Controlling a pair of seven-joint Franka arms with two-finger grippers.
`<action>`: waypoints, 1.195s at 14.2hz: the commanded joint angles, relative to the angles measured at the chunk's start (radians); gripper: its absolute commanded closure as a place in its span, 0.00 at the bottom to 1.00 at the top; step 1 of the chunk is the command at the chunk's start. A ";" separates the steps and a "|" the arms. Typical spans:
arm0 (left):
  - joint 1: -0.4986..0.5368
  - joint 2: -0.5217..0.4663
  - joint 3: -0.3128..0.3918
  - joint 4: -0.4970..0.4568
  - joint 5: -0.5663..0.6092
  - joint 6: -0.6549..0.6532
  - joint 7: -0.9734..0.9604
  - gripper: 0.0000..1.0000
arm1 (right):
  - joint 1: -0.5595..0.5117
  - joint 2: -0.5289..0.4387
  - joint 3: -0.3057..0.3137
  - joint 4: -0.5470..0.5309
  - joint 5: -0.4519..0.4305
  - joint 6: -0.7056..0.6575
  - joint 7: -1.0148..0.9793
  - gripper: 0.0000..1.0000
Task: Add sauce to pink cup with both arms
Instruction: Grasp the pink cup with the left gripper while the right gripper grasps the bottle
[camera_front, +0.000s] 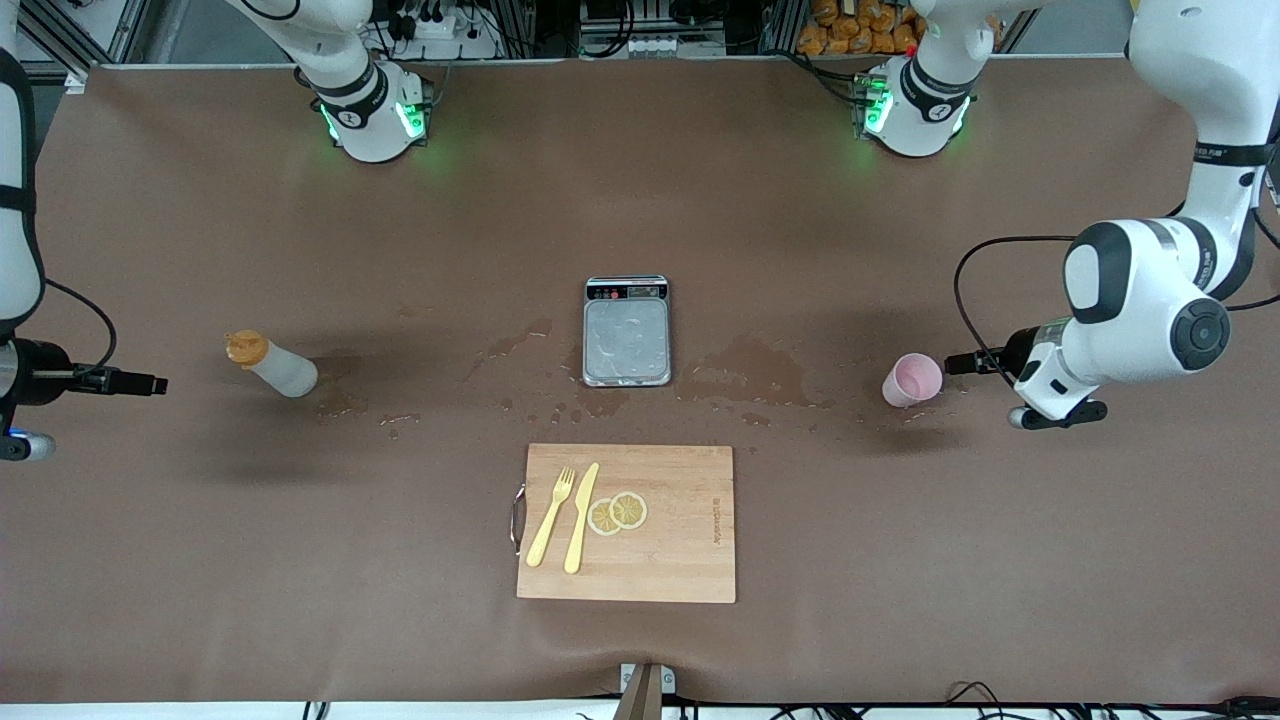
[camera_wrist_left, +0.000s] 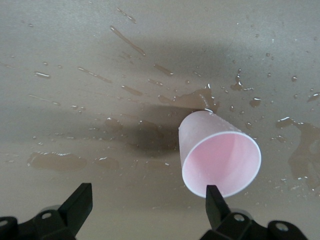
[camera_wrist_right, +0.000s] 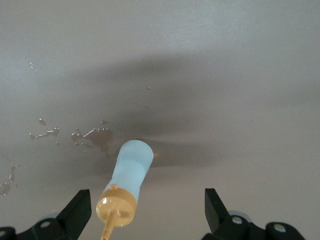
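Reaching: both arms are still nearing their targets, nothing gripped yet.
Sauce: the sauce bottle (camera_front: 272, 365) stands on the table (camera_front: 640, 200) toward the right arm's end, beside wet smears.
Pink cup: the pink cup (camera_front: 911, 380) stands upright toward the left arm's end, near puddles.
Right claw: the right claw (camera_wrist_right: 147, 212) hangs with fingers apart, the orange cap still ahead of them.
Left claw: the left claw (camera_wrist_left: 149, 210) is spread wide, one finger beside the cup's rim.
Advice: I'd centre each claw first; grip the bottle mid-body, the cup below its rim, gently, since wet plastic may slip.
Centre: the scale (camera_front: 627, 330) sits between them.
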 joint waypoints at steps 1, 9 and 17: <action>-0.009 0.026 -0.008 -0.004 -0.025 0.041 -0.005 0.00 | -0.066 0.060 0.016 0.032 0.063 0.010 -0.001 0.00; -0.046 0.072 -0.009 -0.011 -0.025 0.093 -0.031 0.00 | -0.100 0.117 0.016 0.036 0.127 -0.105 0.321 0.00; -0.052 0.089 -0.009 -0.011 -0.015 0.095 -0.019 1.00 | -0.140 0.174 0.015 0.043 0.272 -0.208 0.536 0.00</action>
